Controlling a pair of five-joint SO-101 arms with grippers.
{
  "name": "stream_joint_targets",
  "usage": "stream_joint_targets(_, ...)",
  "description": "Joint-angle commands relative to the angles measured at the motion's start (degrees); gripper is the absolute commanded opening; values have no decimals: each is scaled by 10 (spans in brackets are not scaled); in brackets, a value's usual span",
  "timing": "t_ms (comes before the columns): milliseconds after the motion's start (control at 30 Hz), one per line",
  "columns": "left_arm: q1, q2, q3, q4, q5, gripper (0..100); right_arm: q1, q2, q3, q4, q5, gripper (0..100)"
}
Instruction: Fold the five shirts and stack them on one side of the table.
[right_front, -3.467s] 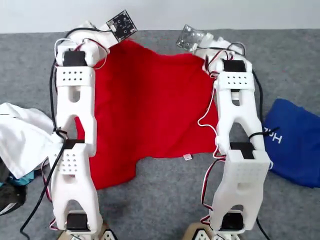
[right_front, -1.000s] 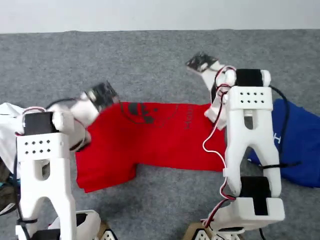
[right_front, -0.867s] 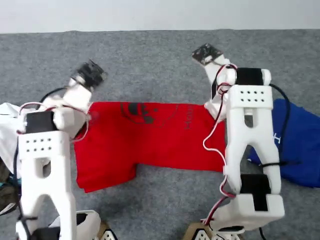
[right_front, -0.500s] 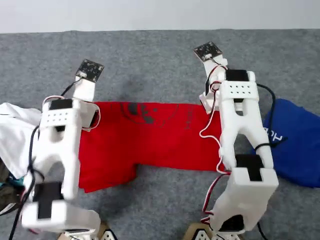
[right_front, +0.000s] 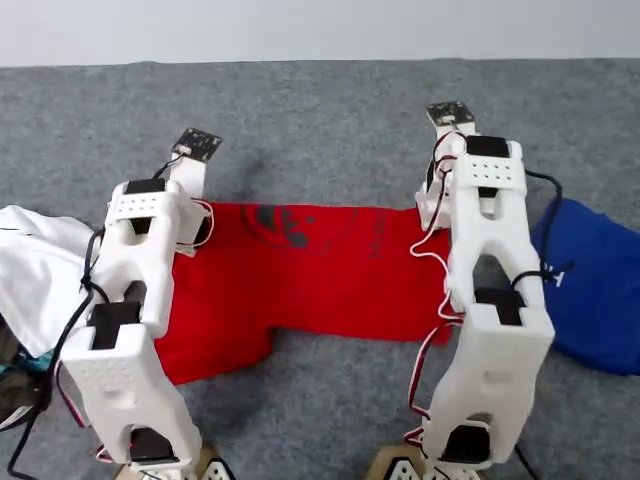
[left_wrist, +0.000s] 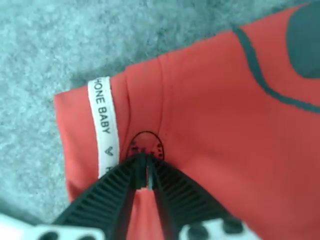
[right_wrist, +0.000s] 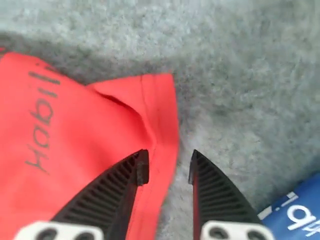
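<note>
Left gripper (left_wrist: 146, 170) is pinched together, tips on the red shirt (right_front: 300, 270) by its label (left_wrist: 104, 127); right gripper (right_wrist: 166, 167) is spread, straddling the opposite corner's edge.

Grey table (right_front: 320, 110): red shirt (right_front: 320, 280) middle, blue shirt (right_front: 595, 290), white shirt (right_front: 40, 270).

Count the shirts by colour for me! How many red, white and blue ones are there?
red shirt: 1
white shirt: 1
blue shirt: 1
Total: 3 shirts. The dark bundle beside the white shirt is too hidden to count.
</note>
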Motion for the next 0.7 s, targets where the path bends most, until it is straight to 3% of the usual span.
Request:
stream_joint_targets(0,4,-3,-22,5,10,7,6,18,-60,13,-16,144)
stream_joint_targets(167,4,-2,-21,5,11,7,6,55,-95,14,-25,133)
stream_joint_targets(300,4,-2,-21,6,11,7,7,72,-125,15,-22,2)
stream_joint_targets(500,13,-2,-11,4,11,7,10,88,-158,9,49,12)
stream_joint_targets(667,13,-3,-9,4,11,7,36,90,-208,1,43,12)
